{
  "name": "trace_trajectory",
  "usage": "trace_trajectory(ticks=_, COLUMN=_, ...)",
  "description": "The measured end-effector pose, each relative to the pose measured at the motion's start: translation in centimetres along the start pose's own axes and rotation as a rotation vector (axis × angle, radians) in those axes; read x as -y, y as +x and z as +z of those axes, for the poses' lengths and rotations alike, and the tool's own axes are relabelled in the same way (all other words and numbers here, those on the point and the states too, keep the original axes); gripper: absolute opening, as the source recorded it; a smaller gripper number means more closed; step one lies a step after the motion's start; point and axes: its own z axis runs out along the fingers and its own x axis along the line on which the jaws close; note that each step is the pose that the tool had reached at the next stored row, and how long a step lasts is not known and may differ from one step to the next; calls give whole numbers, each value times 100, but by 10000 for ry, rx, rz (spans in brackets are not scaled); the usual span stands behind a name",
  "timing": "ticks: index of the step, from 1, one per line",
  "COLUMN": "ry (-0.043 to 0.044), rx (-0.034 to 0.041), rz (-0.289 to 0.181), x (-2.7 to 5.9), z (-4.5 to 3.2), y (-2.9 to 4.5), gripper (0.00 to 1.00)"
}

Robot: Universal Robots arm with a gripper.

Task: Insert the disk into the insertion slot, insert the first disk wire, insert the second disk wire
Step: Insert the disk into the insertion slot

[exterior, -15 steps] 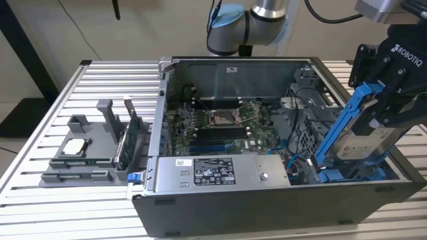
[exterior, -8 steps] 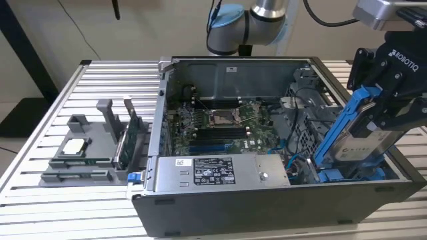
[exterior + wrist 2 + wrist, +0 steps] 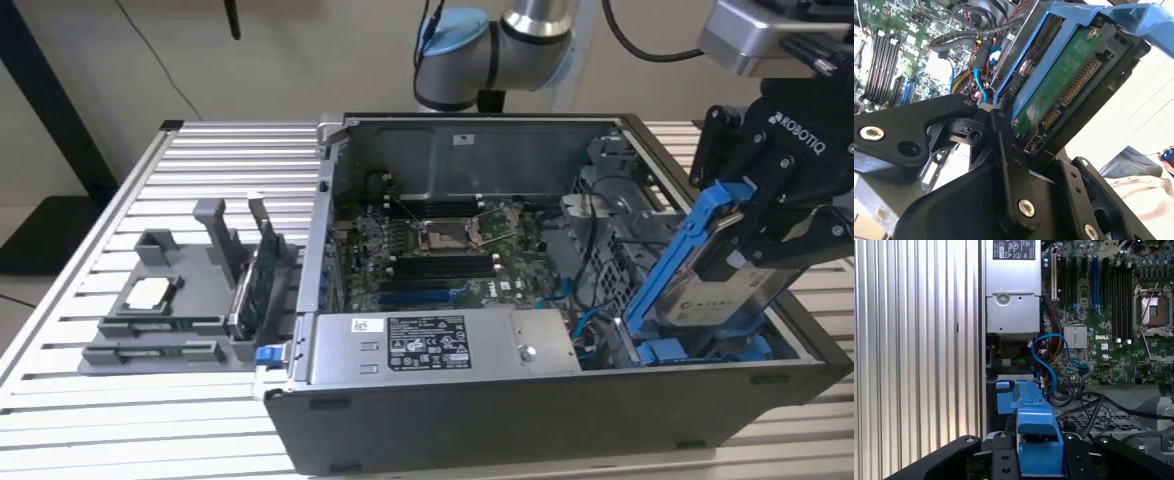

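Note:
The disk [image 3: 722, 296] is a silver-grey drive with a white label in a bright blue carrier frame [image 3: 678, 262]. It hangs steeply tilted over the exterior view's right end of the open computer case [image 3: 534, 420]. My gripper [image 3: 750, 240] is shut on its upper part. The second wrist view shows the disk's green circuit board and connector [image 3: 1066, 87] between my black fingers [image 3: 1004, 145]. In the first wrist view the blue carrier [image 3: 1037, 437] sits between the fingers. The disk's lower end reaches the dark metal insertion slot [image 3: 638, 345]. Blue disk wires [image 3: 1051, 357] loop loose beside the bay.
A grey labelled power supply box [image 3: 434, 345] lies along the case's front wall. The motherboard [image 3: 441, 250] fills the case floor. A grey fixture [image 3: 180, 300] with upright cards stands on the slatted table [image 3: 80, 260] at the exterior view's left.

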Motion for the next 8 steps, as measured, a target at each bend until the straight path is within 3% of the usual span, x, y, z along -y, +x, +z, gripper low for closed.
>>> trace_trajectory(ticks=8, ry=0, rx=-1, rz=1, x=20, z=50, y=-20, gripper=33)
